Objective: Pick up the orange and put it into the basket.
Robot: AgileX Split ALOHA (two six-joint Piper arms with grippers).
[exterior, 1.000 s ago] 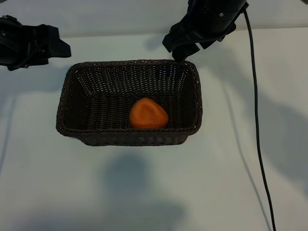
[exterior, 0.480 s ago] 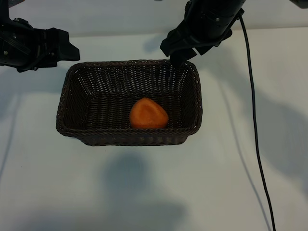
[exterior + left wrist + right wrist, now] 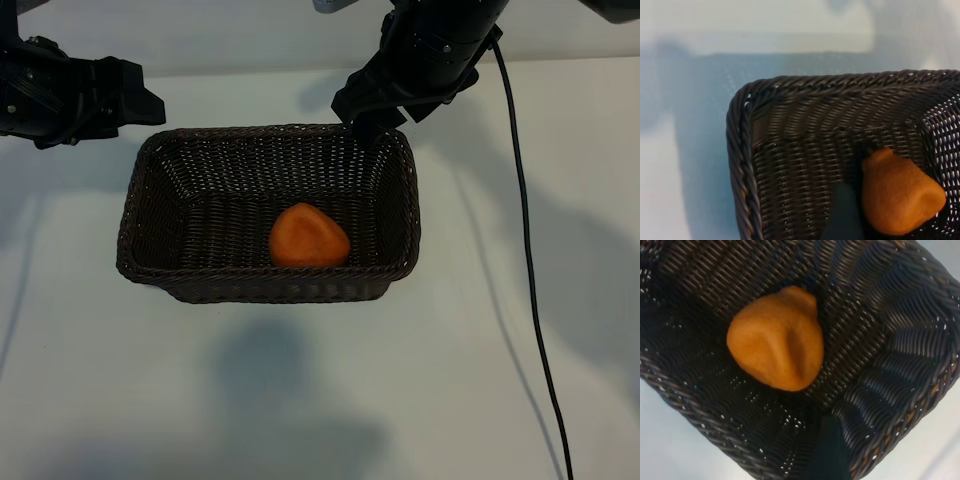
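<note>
White tabletop (image 3: pixel 320 400). Orange (image 3: pixel 309 236) already inside basket (image 3: pixel 135 215), near front wall. Right gripper (image 3: pixel 372 122) over far rim, left gripper (image 3: pixel 135 100) beside far-left corner, both spread, empty. Placement apparently done; next: stay still.

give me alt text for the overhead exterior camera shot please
An orange lies inside a dark wicker basket on a white table. The right gripper hangs over the basket's far right corner; the left gripper sits beyond its far left corner.
</note>
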